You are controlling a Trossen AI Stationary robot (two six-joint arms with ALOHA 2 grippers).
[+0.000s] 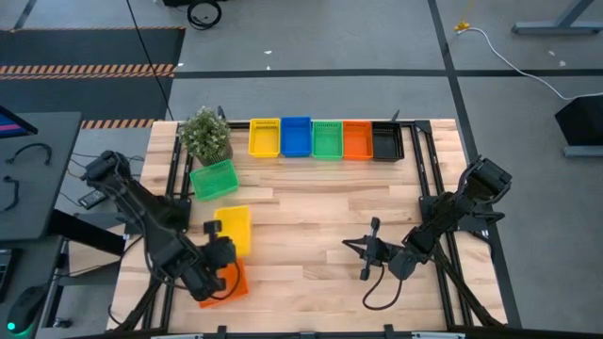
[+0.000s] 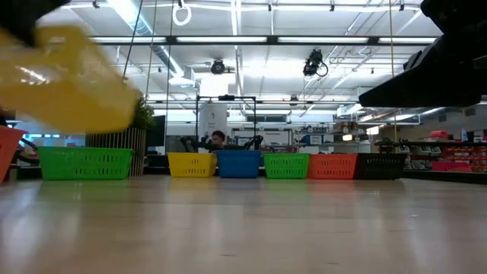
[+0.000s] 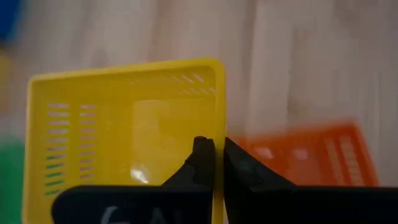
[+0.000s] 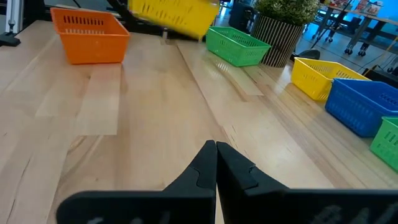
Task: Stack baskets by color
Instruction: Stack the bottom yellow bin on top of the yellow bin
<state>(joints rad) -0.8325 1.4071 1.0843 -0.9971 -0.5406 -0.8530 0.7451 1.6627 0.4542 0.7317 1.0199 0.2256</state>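
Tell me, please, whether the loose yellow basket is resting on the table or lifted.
Lifted: the yellow basket hangs tilted above the wood in the right wrist view, with the left tool shut on its wall.

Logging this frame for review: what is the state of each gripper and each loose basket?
left gripper: shut on the loose yellow basket's rim
loose yellow basket: held, lifted off the table
loose orange basket: on the table, unstacked
loose green basket: beside the plant, unstacked
right gripper: shut, empty
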